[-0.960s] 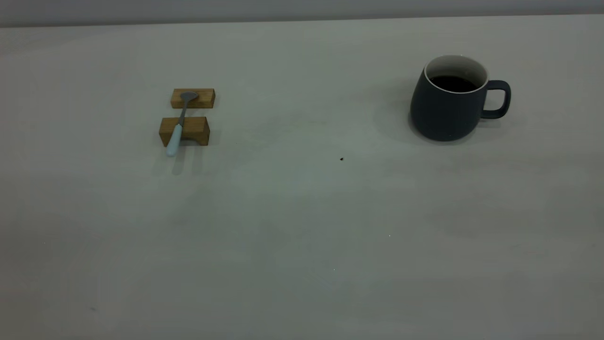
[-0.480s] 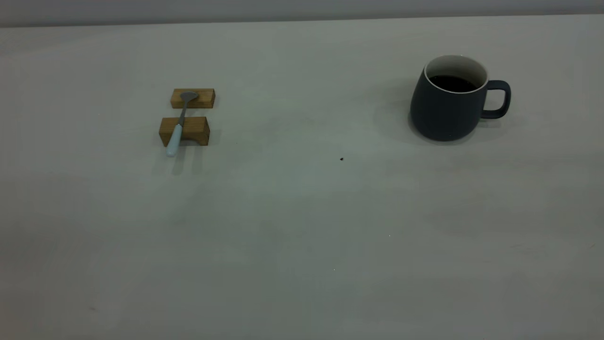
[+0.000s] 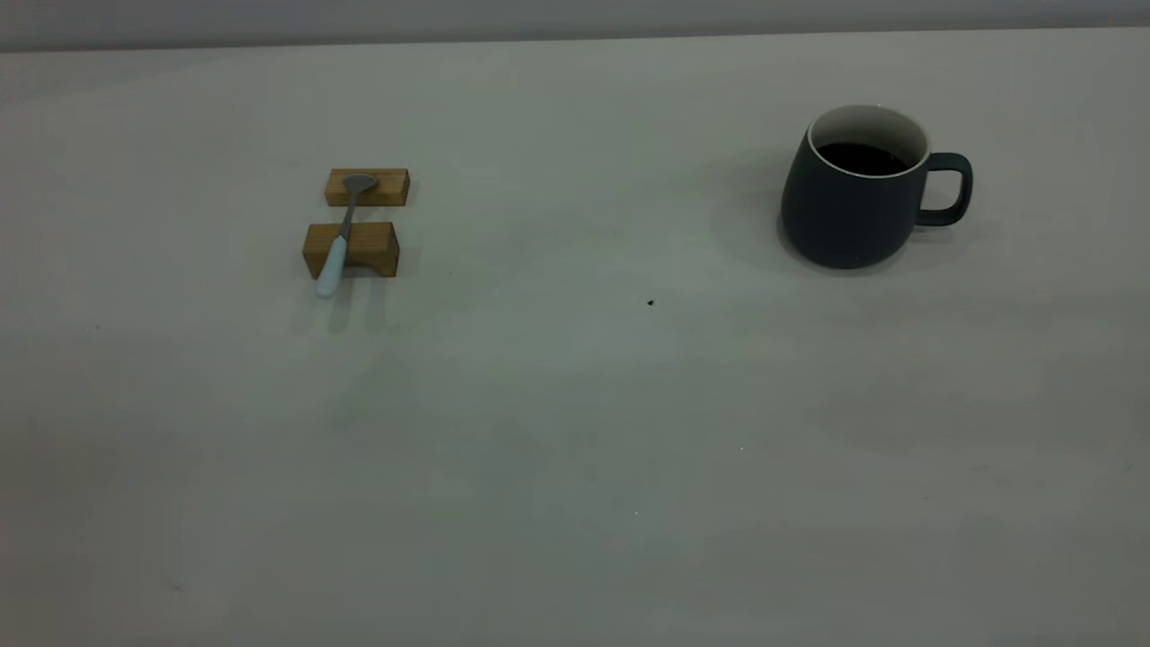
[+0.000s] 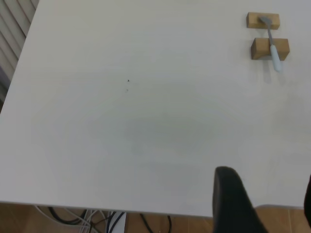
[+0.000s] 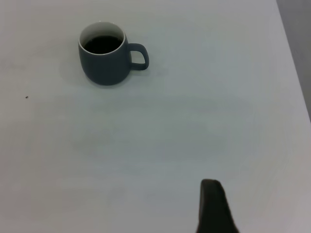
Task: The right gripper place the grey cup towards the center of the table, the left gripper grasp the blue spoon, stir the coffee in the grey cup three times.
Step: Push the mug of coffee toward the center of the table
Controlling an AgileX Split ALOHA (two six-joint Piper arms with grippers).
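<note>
slate-grey cup sits toward eleven o'clock of the right gripper, handle at three o'clock; fingers are open.

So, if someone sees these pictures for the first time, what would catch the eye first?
Most likely the grey cup, standing upright at the right side of the table with dark coffee inside and its handle pointing right. Next, at the left, the blue spoon lying across two small wooden blocks. Neither gripper is near them; only a dark finger tip shows in each wrist view.
</note>
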